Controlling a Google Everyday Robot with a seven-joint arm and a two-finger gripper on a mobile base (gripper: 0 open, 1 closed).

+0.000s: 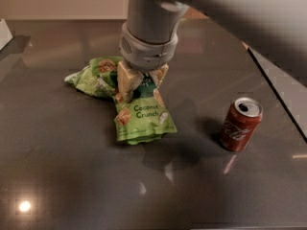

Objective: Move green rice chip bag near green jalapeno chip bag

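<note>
The green rice chip bag (pixel 144 118), bright green with "Coconut Crunch" text and chip pictures, hangs by its top from my gripper (pixel 142 81). The tan fingers (pixel 125 83) are shut on the bag's upper end. The bag's lower edge is off the table and casts a shadow below it. The green jalapeno chip bag (pixel 88 78), smaller and crumpled, lies on the table just left of and behind the gripper. It touches or overlaps the rice bag's top left corner. The grey arm covers the rice bag's top.
A red cola can (pixel 241 124) stands upright to the right of the bags. The dark grey table (pixel 72 176) has its right edge (pixel 278 95) running diagonally. A white object (pixel 4 32) sits at the far left edge.
</note>
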